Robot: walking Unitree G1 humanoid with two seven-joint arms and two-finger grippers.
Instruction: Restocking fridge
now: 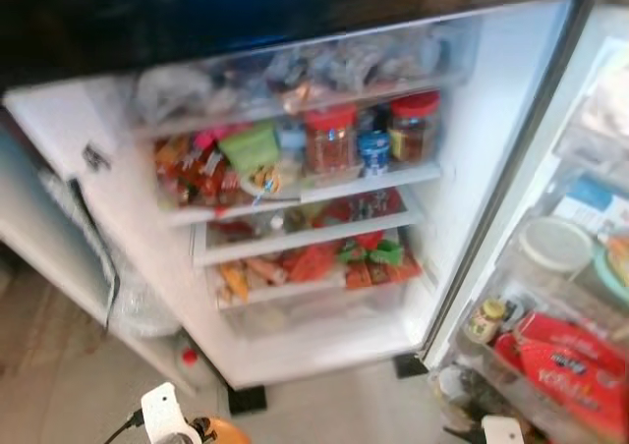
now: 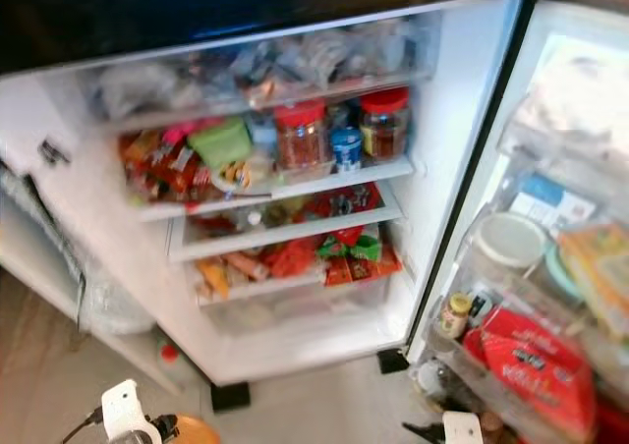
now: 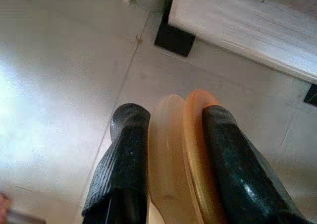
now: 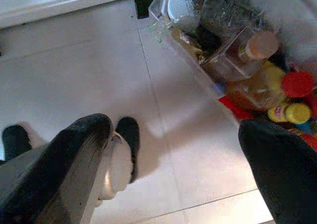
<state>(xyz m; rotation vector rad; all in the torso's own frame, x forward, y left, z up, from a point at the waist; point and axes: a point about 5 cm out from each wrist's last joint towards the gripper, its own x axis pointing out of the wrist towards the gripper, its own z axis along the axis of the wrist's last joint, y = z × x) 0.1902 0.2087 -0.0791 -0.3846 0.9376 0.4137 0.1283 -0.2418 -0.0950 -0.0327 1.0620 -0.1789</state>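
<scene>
Down low, the left tool [image 3: 171, 135] is pinching a flat round orange plastic lid [image 3: 190, 154] over the pale tiled floor [image 3: 59, 85], just short of the open white fridge [image 1: 482, 120] and its packed shelves. Right tool [image 4: 173, 135] is spread wide beside the door's clear bottom bin [image 4: 198, 50].

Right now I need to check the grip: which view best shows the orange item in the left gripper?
The left wrist view: the orange item sits clamped between both black fingers. The two eye views catch just its edge at the frame bottom.
</scene>
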